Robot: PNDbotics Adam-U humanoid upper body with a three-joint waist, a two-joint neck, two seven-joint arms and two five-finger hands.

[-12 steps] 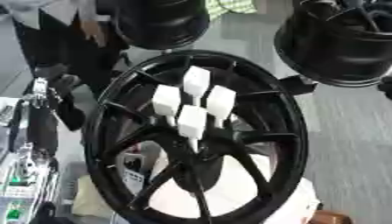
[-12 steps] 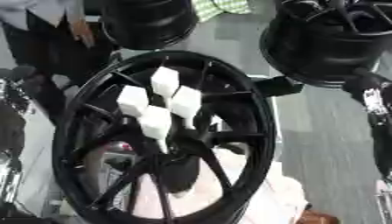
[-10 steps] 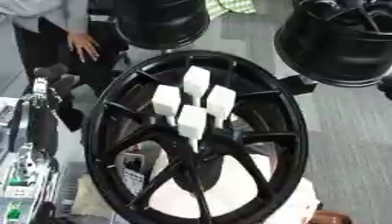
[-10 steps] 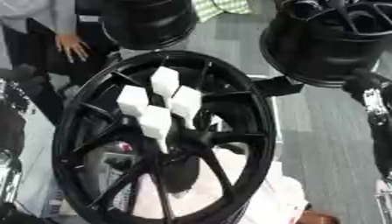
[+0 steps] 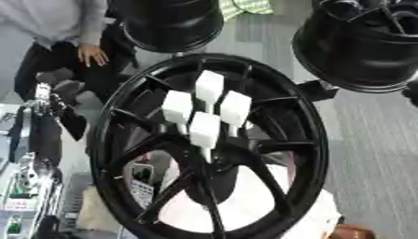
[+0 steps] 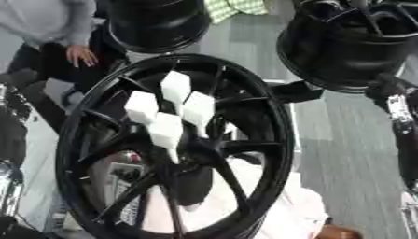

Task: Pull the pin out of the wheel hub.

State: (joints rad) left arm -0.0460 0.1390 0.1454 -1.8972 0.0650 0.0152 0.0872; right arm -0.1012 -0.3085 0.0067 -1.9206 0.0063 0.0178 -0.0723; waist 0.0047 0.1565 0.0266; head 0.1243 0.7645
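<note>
A large black spoked wheel hub (image 5: pixel 314 140) stands tilted in the middle of both views. At its centre sit several pins with white square heads (image 5: pixel 204 128), close together, their thin stalks running down into the hub. My left hand (image 5: pixel 67 89) shows at the left edge, beside the rim and apart from the pins, fingers up and relaxed with nothing in them. My right hand (image 6: pixel 385 87) is a dark shape at the right edge above a silver forearm, well away from the wheel. Its fingers cannot be made out.
Two more black wheels stand behind, one at the top centre (image 5: pixel 171 23) and one at the top right (image 5: pixel 359 46). White padding (image 5: pixel 245 205) lies under the hub. Equipment (image 5: pixel 24 196) fills the lower left. Grey floor (image 5: pixel 375 163) runs along the right.
The picture has not shifted. The wheel hub, the white-headed pins and both hands keep their places.
</note>
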